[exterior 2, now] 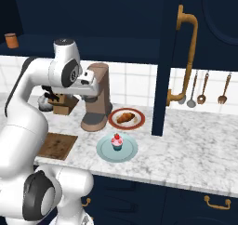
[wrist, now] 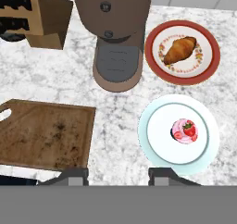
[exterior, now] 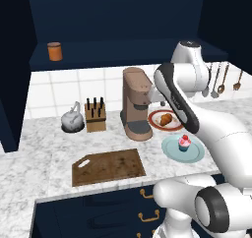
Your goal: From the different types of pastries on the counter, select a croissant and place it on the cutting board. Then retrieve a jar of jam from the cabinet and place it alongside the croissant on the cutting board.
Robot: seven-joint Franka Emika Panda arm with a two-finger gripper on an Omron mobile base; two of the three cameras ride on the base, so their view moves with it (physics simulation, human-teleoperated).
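Observation:
The croissant [wrist: 179, 49] lies on a red-rimmed plate [wrist: 155, 56] at the back of the counter [exterior: 39, 148], right of the coffee machine. In front of it a pink cupcake [wrist: 184, 130] stands on a pale blue plate [wrist: 150, 112]. The dark cutting board [exterior: 108, 165] lies bare near the counter's front edge, to the left. An orange-brown jar of jam [exterior: 55, 51] stands on the cabinet shelf [exterior: 123, 50], upper left. My gripper [wrist: 118, 174] hangs high above the counter, between board and cupcake plate, open with nothing between its fingers.
A brown coffee machine [exterior: 136, 104], a knife block [exterior: 95, 116] and a grey kettle [exterior: 73, 120] line the back of the counter. Utensils [exterior: 221, 82] hang on the wall at right. A tall navy door with a brass handle [exterior 2: 186, 56] stands right of the plates.

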